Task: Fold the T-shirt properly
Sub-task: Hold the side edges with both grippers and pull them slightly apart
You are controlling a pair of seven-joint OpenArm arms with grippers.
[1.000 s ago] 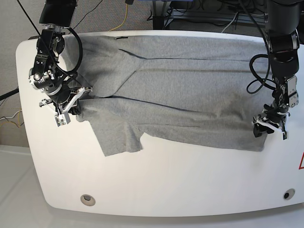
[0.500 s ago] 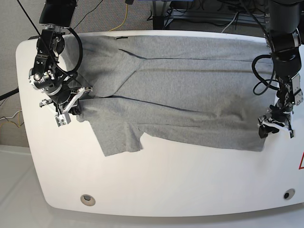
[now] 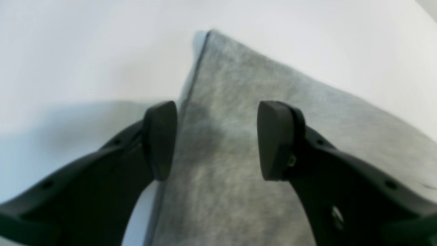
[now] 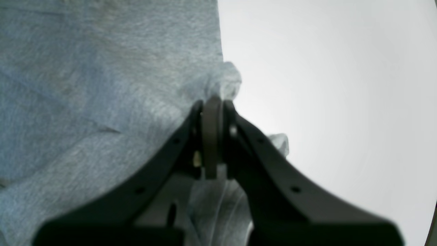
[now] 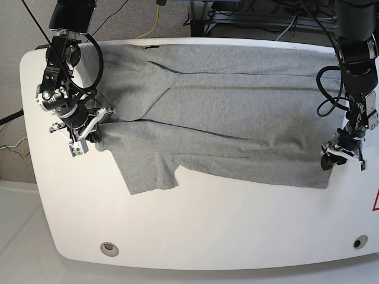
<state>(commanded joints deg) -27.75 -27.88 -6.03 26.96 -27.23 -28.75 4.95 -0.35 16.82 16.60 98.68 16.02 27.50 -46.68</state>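
- At the left of the base view, the right gripper (image 5: pixel 89 131) is pinching a bunched bit of the T-shirt (image 5: pixel 225 118) at its left edge. In the right wrist view the fingers (image 4: pixel 191 136) are pressed together with a thin wad of grey cloth puckered just beyond their tips.
- The T-shirt lies spread across the upper half of the white table (image 5: pixel 207 231), plain grey side up. Its long axis runs left to right across the frame. One sleeve (image 5: pixel 148 171) hangs down toward the lower left, and a diagonal fold line crosses the body.
- At the right of the base view, the left gripper (image 5: pixel 342 155) hovers at the shirt's lower right corner (image 5: pixel 320 180). In the left wrist view its jaws stand spread, holding nothing.
- In that wrist view the corner of cloth (image 3: pixel 222 102) points up the frame. The seamed edge runs just beside the left finger (image 3: pixel 160 136), so that pad sits over bare table and the other sits over fabric.
- The relation the next move likely turns on: the cloth edge lies between the spread jaws, a little off centre. I cannot tell whether the tips touch the cloth.
- Each arm is at its own end of the long axis, so a lengthwise fold would probably need this second grip first.
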